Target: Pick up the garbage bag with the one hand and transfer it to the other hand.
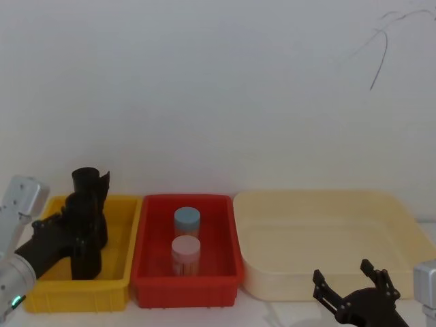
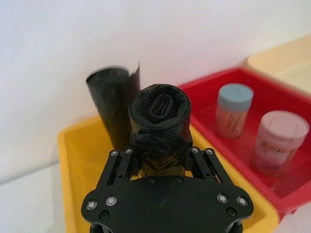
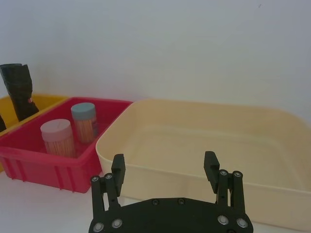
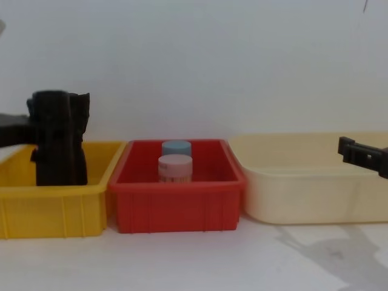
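Two black rolls stand in the yellow bin, which sits at 9 o'clock of the red bin. The left gripper reaches in from 8 o'clock in the head view and has its fingers pressed on both sides of the garbage bag, the thicker roll with the flat round top. In the chest view the bin's front wall hides the bag's lower end, so I cannot tell whether it rests on the floor of the bin. The slimmer roll with the flared top edge stands just beside the bag, at its 12 o'clock in the head view. Inside the red bin a blue-lidded jar stands at 12 o'clock of a pink-lidded jar. The cream tray lies at 3 o'clock of the red bin. The right gripper hangs at 5 o'clock, in front of the tray, with its fingers spread wide around nothing.
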